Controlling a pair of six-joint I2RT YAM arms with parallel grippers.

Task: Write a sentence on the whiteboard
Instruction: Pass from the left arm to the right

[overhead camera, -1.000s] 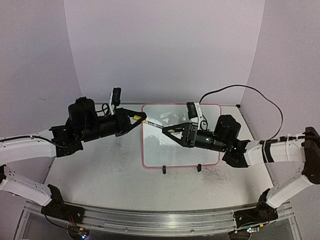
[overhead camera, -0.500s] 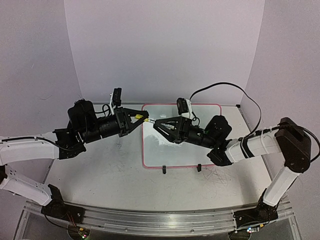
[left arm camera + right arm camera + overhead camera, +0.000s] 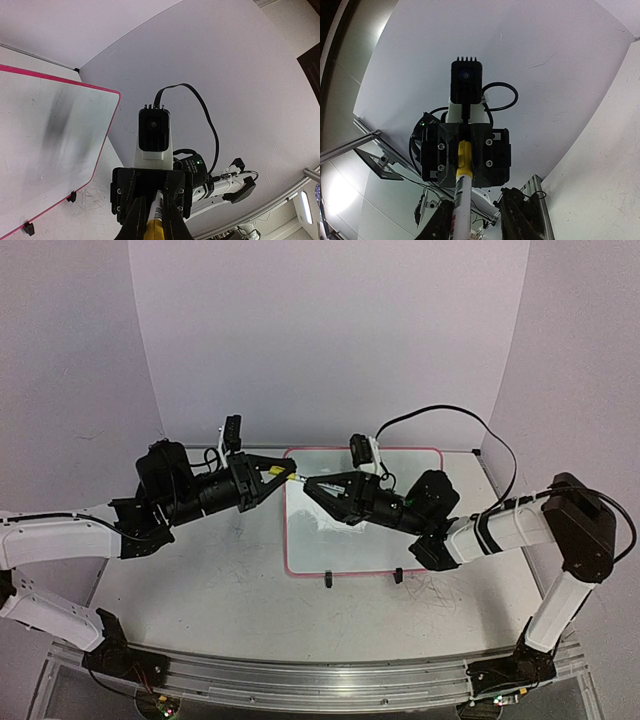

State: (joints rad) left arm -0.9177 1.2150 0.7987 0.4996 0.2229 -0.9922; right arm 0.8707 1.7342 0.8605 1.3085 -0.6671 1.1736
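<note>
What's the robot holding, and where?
The left gripper pinches the marker by its yellow end. The right gripper brackets its white barrel; grip unclear.

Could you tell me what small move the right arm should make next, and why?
Probably close the right end effector fully on the marker: the left end effector grips its yellow end, while a gap shows beside the white barrel in the right wrist view.

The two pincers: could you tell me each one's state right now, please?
Left pincer: closed on the marker.
Right pincer: open, straddling the same marker.
</note>
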